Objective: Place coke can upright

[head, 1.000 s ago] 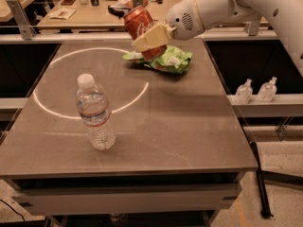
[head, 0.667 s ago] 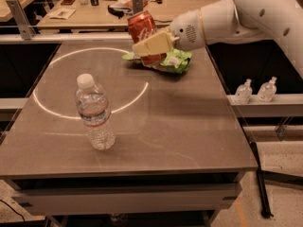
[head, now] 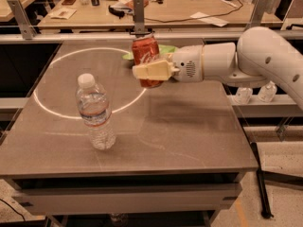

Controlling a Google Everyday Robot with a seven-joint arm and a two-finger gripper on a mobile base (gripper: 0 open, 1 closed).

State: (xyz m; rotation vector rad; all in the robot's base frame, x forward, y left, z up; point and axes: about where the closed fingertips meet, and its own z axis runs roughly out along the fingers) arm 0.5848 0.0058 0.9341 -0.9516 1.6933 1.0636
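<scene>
1. Gripper [head: 149, 72]: jaws clamped on the coke can [head: 144, 51]. A cream finger [head: 152, 70] crosses the can's front at lower-mid height; the opposite finger is hidden behind the can.
2. Can location: held over the far half of the bench [head: 189, 126], roughly centred betw. the left and right edges and nearer the far edge. Its base appears to be off the surface, though the gap is hard to judge.
3. Handling (judgement): thin aluminium, so light, smooth and a bit slippery, and the side wall dents if squeezed hard. Best hold is across the round body near mid-height, approx. where the jaws sit now. The flat silver base should stand steady once it is level.
4. Orientation: the long axis is close to vertical, silver top rim up, white script facing the near edge. Any lean is slight.
5. Arm [head: 265, 60]: white, reaching in horizontally from beyond the right edge.
6. Behind the can, toward the far edge: the green chip bag [head: 166, 48], mostly hidden.
7. Nearer the front-left corner: a clear water bottle [head: 96, 112] w/ white cap, upright, well apart from the can.
</scene>
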